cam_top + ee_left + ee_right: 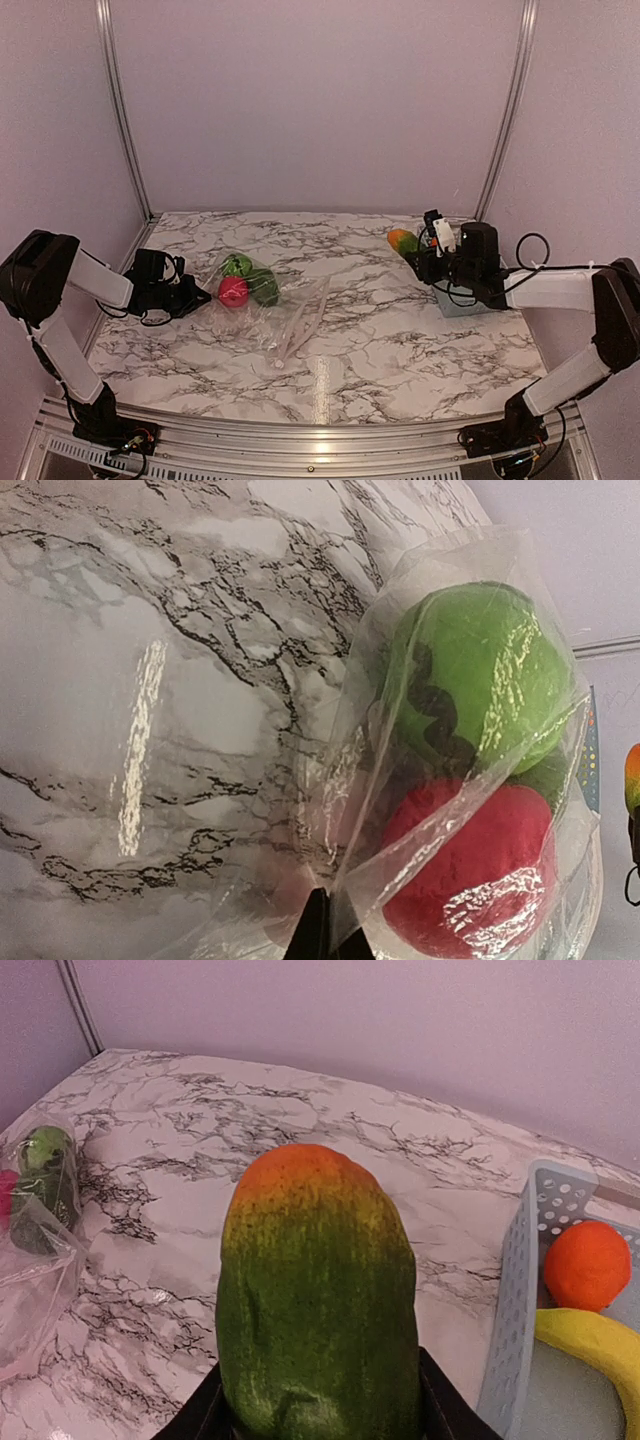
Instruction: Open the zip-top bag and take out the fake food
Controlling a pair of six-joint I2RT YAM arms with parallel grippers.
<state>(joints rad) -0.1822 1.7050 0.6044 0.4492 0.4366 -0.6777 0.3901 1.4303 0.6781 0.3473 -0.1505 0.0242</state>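
Marble counter (400, 340): right hand (422, 256) clamped on fake papaya (318, 1300) beside blue basket (520, 1260); next, shift right, release inside. Left hand (320, 935) pinches zip-top bag (450, 570); green piece (480, 660), red piece (470, 870) remain.

The clear crinkly plastic zip-top bag (290, 320) lies on the left of the white marble table (400, 340), with green round pieces (237, 265) and a red-pink round piece (233, 291) in it. On the right, a light blue slotted plastic basket (512, 1290) holds an orange plastic ball (587, 1265) behind a yellow plastic banana (595, 1345) — a long green-and-orange plastic fruit (315, 1300) sits left of it, in the right gripper (415, 255).
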